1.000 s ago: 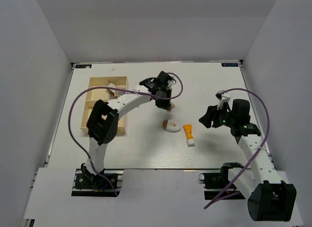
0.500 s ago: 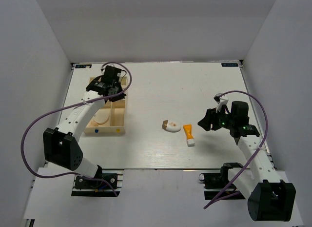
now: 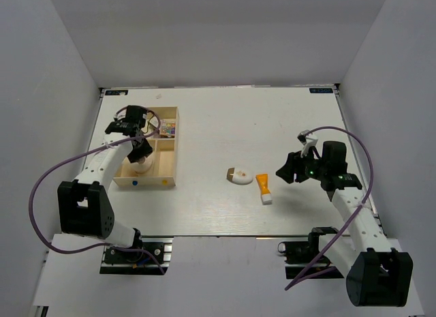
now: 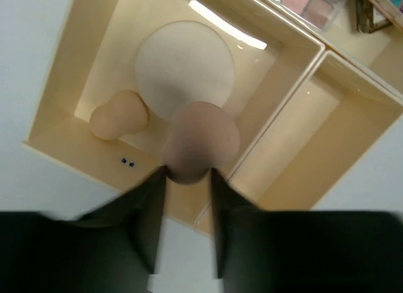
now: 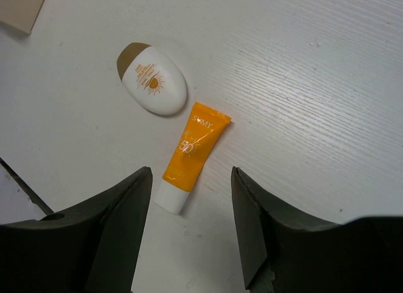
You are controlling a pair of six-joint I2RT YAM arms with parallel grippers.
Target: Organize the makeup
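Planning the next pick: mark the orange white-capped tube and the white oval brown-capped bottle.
Orange white-capped tube [image 5: 192,149]: right wrist view, orange body.
White oval brown-capped bottle [image 5: 155,82]: right wrist view, white body.

Tube [image 3: 263,188] lies just right of oval bottle [image 3: 239,176]; tray [image 3: 146,184] well left.
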